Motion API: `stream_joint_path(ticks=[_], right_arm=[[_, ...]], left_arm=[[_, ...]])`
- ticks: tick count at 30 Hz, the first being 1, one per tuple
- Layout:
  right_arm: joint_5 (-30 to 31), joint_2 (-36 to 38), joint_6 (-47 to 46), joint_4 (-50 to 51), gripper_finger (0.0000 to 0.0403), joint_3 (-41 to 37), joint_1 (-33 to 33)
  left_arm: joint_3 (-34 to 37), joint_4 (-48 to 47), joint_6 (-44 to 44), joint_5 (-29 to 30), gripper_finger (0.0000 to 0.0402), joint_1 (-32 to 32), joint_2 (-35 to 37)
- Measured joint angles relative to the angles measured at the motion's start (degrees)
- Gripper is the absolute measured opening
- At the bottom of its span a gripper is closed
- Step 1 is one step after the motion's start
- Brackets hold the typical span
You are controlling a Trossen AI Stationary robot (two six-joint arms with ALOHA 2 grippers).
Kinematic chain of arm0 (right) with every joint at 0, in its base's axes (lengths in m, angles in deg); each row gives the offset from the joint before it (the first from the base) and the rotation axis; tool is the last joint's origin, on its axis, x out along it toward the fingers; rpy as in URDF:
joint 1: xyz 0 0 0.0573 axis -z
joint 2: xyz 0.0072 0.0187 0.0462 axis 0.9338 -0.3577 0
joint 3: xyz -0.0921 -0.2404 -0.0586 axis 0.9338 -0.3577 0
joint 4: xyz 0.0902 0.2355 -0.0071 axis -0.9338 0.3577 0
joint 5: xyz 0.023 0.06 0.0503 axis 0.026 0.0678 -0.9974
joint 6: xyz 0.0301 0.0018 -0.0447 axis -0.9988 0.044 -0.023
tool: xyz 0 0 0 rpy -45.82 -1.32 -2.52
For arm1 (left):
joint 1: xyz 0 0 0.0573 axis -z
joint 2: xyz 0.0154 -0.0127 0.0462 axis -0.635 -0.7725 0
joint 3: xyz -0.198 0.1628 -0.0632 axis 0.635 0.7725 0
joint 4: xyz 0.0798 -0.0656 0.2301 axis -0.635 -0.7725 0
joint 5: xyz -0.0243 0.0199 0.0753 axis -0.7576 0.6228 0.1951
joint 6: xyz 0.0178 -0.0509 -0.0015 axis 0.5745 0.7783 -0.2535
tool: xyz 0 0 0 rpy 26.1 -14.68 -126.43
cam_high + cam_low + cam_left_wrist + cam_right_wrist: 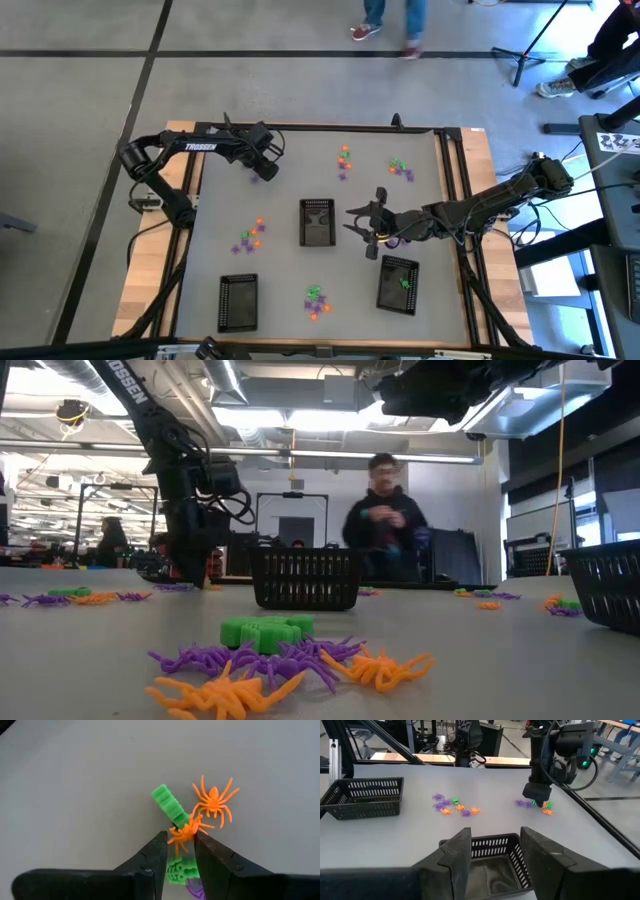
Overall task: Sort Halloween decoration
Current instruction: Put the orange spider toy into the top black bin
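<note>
The Halloween decoration lies on the grey table in small heaps of orange, purple and green trinkets: at the far middle [345,160], the far right [400,170], the left middle [250,235] and the near middle [317,300]. My left gripper [181,836] is open and points down over a further heap at the far left [540,805]. An orange spider [182,832] sits between its fingertips, beside a green piece [170,805] and a second orange spider [215,800]. My right gripper [495,850] is open, holds nothing and hovers beside the centre black tray [317,222]. My left gripper comes from above, pointing steeply down, with one fingertip on each side of the orange spider's body [184,831]. The spider lies on the table. Whether the fingers touch it, I cannot tell.
Black mesh trays also stand at the near left [238,300] and the near right [398,283]; the latter holds a green piece [405,283]. A person [385,510] stands beyond the table's far edge. Bare grey table lies between the heaps.
</note>
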Motion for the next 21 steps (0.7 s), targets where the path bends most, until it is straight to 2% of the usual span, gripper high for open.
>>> stream_joint_path(ticks=[5, 12, 21], right_arm=[[0.0, 0.0, 0.8, -0.9, 0.0167, 0.0, 0.0], [0.1, 0.0, 1.6, -1.1, 0.0167, 0.0, 0.0], [0.1, 0.0, 1.4, -1.0, 0.0167, 0.0, 0.0]], left_arm=[[0.0, -0.9, -1.4, -0.3, 0.0078, 0.3, 0.0], [0.0, -1.0, -2.1, -0.4, 0.0006, 0.5, 0.0], [0.0, -3.2, -3.1, -1.5, 0.0000, 0.6, 1.0]])
